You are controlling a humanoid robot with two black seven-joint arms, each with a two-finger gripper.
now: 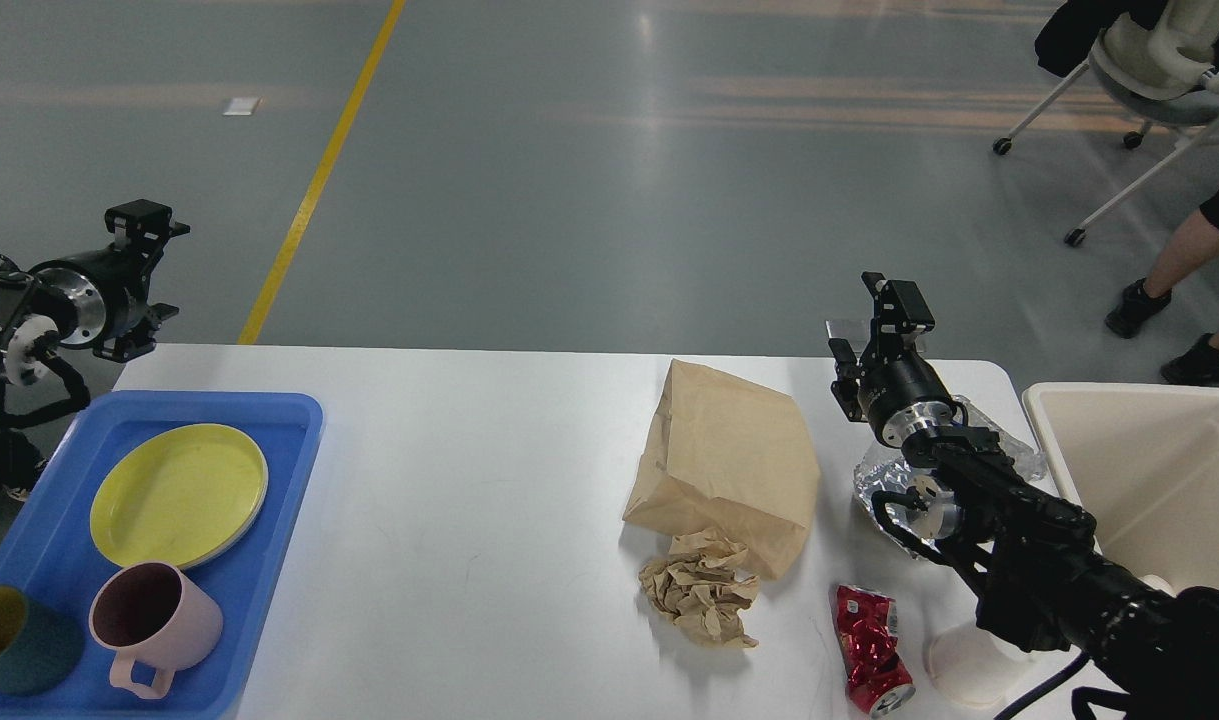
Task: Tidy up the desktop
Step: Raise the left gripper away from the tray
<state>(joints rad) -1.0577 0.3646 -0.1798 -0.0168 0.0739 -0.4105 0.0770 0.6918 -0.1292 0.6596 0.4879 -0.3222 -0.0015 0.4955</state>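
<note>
The white desktop (469, 470) carries a brown paper bag (726, 455) lying flat, with a crumpled wad of brown paper (702, 597) in front of it. To their right lie a crushed red can (874, 662), a crumpled foil wrapper (894, 485) partly behind my right arm, and a tipped white paper cup (969, 665). My right gripper (869, 325) hovers open and empty above the table's far right edge, behind the bag. My left gripper (154, 262) is raised off the far left corner, beyond the blue tray; its fingers are spread open and empty.
A blue tray (291, 432) at the left holds a yellow plate (179, 493), a pink mug (149, 622) and a teal cup (14, 645). A cream bin (1149, 470) stands at the right edge. An office chair (1159, 60) and a person's legs (1184, 260) are beyond.
</note>
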